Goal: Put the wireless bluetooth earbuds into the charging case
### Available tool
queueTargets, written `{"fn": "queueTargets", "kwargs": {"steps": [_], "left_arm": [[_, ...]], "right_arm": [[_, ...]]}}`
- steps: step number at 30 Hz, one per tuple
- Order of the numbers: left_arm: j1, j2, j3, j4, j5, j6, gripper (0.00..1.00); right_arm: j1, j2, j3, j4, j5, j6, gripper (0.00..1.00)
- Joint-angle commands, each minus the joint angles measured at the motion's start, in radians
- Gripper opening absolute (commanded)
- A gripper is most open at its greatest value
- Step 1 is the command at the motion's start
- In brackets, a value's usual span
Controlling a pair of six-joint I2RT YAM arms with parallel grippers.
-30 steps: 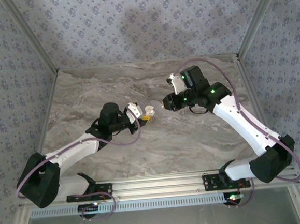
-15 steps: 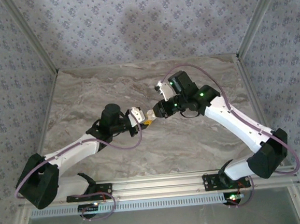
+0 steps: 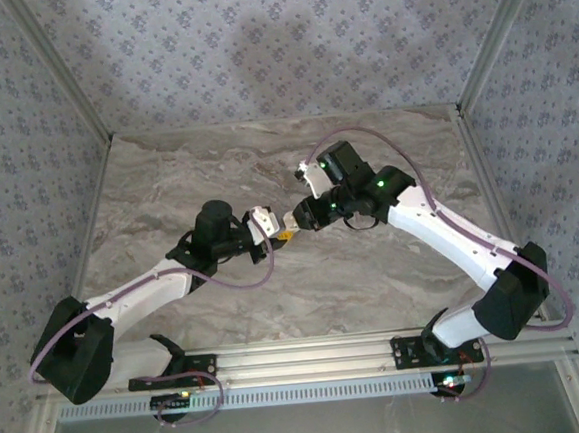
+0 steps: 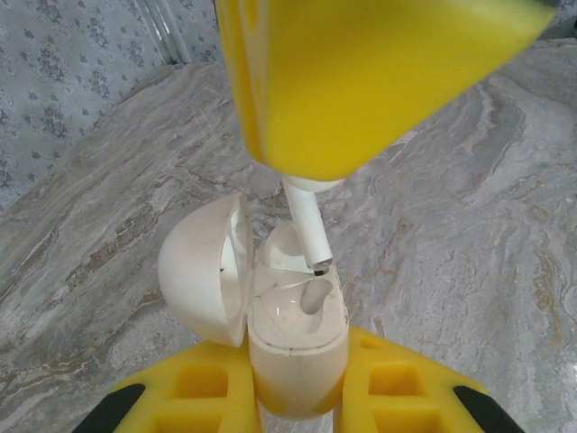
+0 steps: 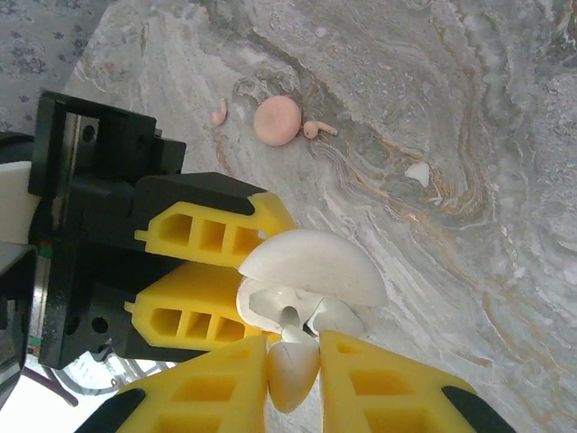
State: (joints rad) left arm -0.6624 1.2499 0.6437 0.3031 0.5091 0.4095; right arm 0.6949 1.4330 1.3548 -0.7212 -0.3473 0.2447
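Observation:
The charging case (image 4: pixel 297 334) is white, with its domed lid (image 4: pixel 203 271) swung open to the left. My left gripper (image 4: pixel 297 383) is shut on its body. My right gripper (image 5: pixel 294 361) is shut on a white earbud (image 5: pixel 293 374). In the left wrist view the earbud's stem (image 4: pixel 306 230) hangs below the right gripper's yellow finger (image 4: pixel 361 81), its tip just above the case's empty slot (image 4: pixel 315 293). Another white rounded piece (image 4: pixel 281 248) sits in the far slot. From above, both grippers meet at the case (image 3: pixel 286 224) mid-table.
A salmon-pink round disc (image 5: pixel 277 120) lies on the marble table (image 3: pixel 374 270), with a small pink piece (image 5: pixel 219 112) on one side and another (image 5: pixel 317 128) on the other. A white speck (image 5: pixel 417 171) lies further off. Patterned walls enclose the table.
My right arm has swung left across the table, bringing the earbud to the open case. The left arm and the case have stayed put.

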Motion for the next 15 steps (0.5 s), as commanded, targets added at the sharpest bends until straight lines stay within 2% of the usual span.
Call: {"fn": "queueTargets", "kwargs": {"steps": [1, 15], "left_arm": [[-0.003, -0.008, 0.034, 0.038, 0.035, -0.014, 0.13], [-0.005, -0.011, 0.040, 0.054, 0.038, -0.037, 0.13]], "right_arm": [[0.014, 0.027, 0.031, -0.048, 0.031, -0.031, 0.20], [0.029, 0.058, 0.049, -0.046, 0.017, -0.051, 0.20]]}}
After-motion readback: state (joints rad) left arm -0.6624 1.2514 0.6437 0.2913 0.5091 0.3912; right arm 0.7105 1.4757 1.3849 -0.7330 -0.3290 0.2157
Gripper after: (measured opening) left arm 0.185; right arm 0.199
